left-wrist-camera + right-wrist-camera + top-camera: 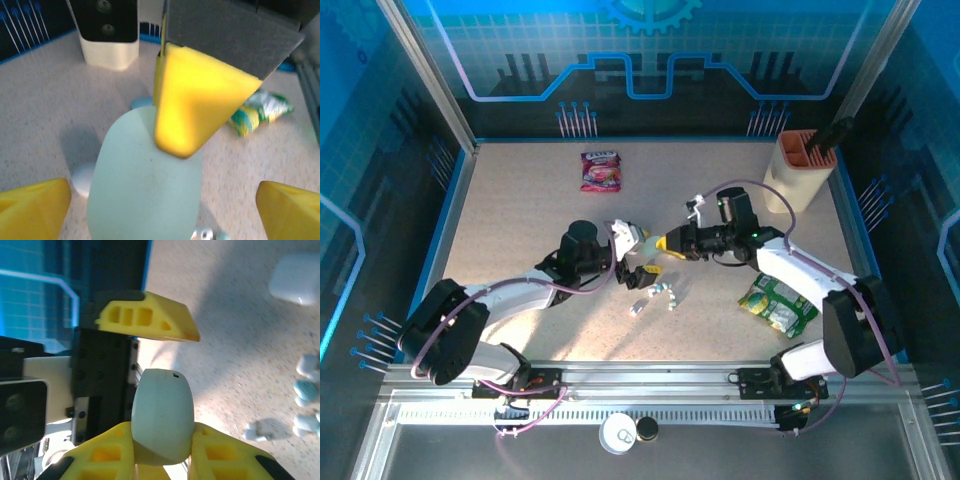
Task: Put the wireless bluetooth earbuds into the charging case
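Down at the near rail, a white round lid (618,433) sits beside a small dark cap (646,429). Onto the table now: the wireless bluetooth earbuds (656,292) lie loose in a small scatter, white and pale blue, just in front of the two grippers and outside any case. Behind them, mid-table, the arms meet. The right gripper (162,442) is clamped on the pale mint charging case (162,410), and the left gripper (160,205) is spread wide, its yellow fingers (32,210) flanking that case with clear gaps. A second, white case (297,272) rests on the table near the earbuds. Off to the right lies a green snack bag (778,303). Far back are a pink packet (601,170) and a beige holder (800,170).
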You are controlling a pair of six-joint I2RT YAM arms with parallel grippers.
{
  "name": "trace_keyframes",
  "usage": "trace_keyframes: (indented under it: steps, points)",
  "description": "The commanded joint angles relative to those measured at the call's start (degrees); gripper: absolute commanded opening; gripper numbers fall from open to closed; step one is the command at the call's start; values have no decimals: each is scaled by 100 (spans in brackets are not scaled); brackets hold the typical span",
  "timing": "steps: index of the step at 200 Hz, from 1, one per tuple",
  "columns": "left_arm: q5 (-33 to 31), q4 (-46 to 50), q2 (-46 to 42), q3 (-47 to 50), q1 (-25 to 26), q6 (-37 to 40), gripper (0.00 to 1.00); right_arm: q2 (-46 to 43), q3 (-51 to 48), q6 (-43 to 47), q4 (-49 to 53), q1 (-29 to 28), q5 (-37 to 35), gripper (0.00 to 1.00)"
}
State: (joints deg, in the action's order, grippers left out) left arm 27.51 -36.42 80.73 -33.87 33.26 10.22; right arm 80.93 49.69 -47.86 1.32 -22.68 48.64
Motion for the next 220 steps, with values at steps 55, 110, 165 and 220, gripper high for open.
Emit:
trace_keyframes:
  steps: [55, 110, 165, 220]
  points:
    - [67, -4319, 1124, 29, 30, -1605, 88, -557, -674, -2893, -3004, 264, 536, 19]
    - [313, -4395, 1173, -221, 39, -1422, 88, -967, -1149, -3712, -4111, 329, 260, 17]
    - [605, -4388, 1094, -264, 29, -1206, 78, -1097, -1541, -4277, -5016, 451, 121, 18]
    - [641, -4391, 1068, -331, 28, -1363, 68, -881, -1790, -4809, -5902, 457, -23, 18]
